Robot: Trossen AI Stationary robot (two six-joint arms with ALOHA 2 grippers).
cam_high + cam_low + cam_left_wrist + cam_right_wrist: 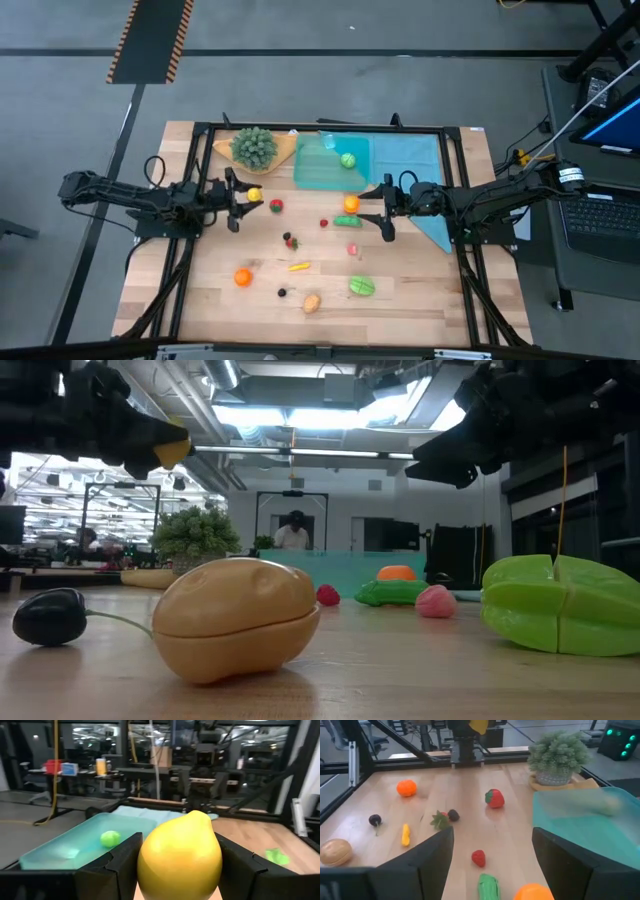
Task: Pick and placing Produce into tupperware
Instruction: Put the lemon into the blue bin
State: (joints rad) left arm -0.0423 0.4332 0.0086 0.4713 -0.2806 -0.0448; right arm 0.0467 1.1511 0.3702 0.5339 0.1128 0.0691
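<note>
A smooth tan potato-shaped toy [237, 618] lies nearest the low camera, close to the counter's near edge, beside a small dark berry [50, 616] and a ribbed green toy vegetable [560, 603]; the step in hand is a carry; the left pincer [246, 203] is clamped on a glossy yellow toy lemon [180, 856], held above the wooden counter [420, 300] toward its left side; the shallow clear teal plastic tupperware [320, 170] sits at the far edge, holding a small green ball [347, 160]; the right pincer [386, 209] hangs apart and empty near the orange fruit [351, 204]; next, I judge, the lemon must travel over the container's rim before release.
</note>
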